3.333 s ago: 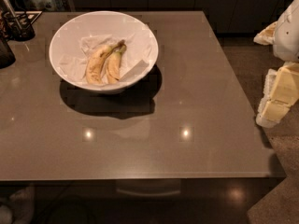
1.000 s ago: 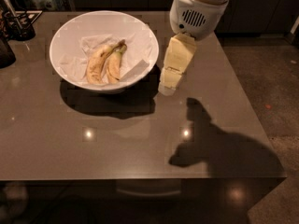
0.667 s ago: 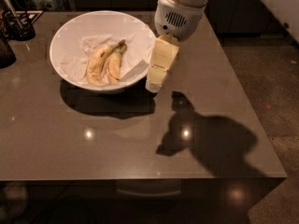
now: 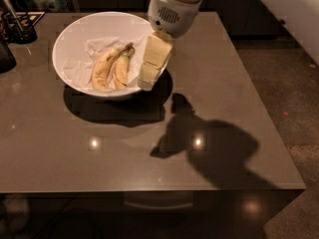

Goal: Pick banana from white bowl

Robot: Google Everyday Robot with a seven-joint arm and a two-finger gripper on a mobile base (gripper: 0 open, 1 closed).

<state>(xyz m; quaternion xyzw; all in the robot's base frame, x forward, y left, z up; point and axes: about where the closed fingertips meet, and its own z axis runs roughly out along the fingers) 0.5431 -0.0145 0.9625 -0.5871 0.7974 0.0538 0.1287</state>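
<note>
Gripper (image 4: 148, 77), cream and blocky, hangs at right rim of wide round white bowl (image 4: 75, 34), upper left; its jaws are fully apart. Short curved yellow banana (image 4: 121, 71) lies inside, just left: we judge an approach staged

The robot's gripper (image 4: 147, 83), a stack of pale cream, blocky segments with squared edges, hangs over the right rim of the bowl (image 4: 75, 34). Above the gripper sits a rounded, glossy white wrist housing (image 4: 182, 4), its face marked by an oval grey grille (image 4: 168, 15) of small perforations. A broad, plain white arm section (image 4: 291, 14) crosses the upper right corner.
</note>
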